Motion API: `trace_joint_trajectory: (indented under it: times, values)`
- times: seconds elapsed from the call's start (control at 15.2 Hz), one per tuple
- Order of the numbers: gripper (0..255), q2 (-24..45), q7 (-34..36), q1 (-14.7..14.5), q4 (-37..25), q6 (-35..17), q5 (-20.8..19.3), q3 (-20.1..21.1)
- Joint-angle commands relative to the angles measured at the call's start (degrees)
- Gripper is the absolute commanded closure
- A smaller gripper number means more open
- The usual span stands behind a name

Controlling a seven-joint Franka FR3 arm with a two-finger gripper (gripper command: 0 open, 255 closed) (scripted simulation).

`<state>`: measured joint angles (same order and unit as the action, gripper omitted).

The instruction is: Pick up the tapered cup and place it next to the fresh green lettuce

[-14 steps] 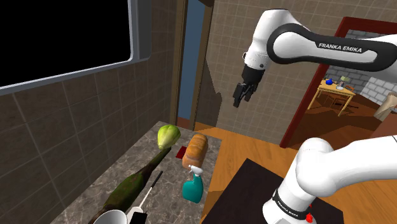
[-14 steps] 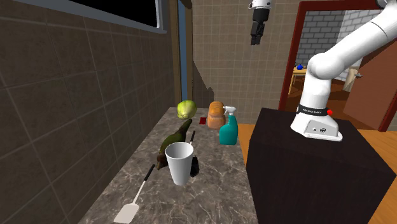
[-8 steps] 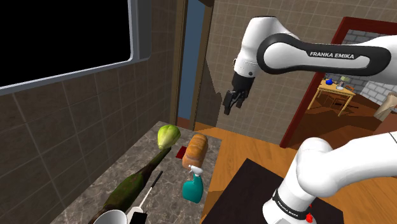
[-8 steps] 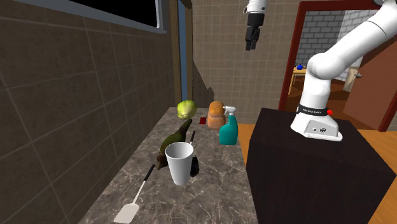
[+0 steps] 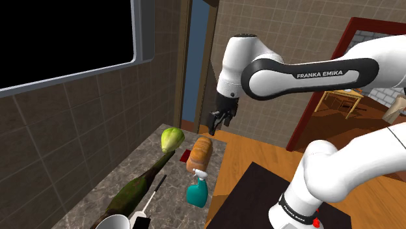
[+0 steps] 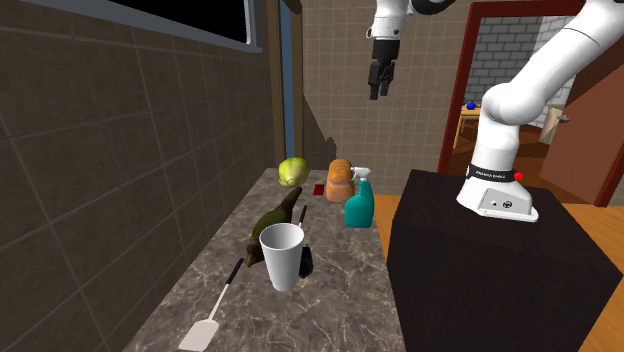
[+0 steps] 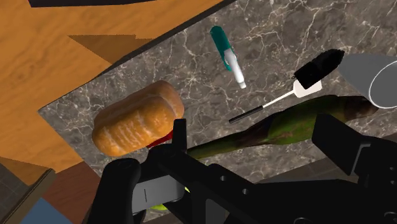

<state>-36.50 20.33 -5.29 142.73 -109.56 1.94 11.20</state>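
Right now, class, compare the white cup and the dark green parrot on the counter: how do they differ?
The white cup stands upright; the dark green parrot lies stretched out. The cup is short and open-topped; the parrot is long and narrow-tailed. Both rest on the marbled counter.

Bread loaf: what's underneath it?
A flat red item pokes out at the bread loaf's edge on the marble counter. How far it runs underneath is covered by the loaf.

The pincer (image 5: 218,120) has swung toward the shoulder view's left and lower, nearer the loaf (image 5: 201,151).
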Motion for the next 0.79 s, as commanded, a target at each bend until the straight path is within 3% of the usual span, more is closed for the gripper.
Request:
trace_joint_trajectory:
  times: [0.0, 0.4, 0.73]
  values:
    - [0, 2.4, 2.6, -0.6, 0.0, -2.2, 0.7, 2.2]
    - [0, 12.4, 10.9, -1.5, -2.6, -8.9, 1.0, 9.2]
    - [0, 22.5, 18.8, -1.4, -6.8, -13.6, -1.7, 14.7]
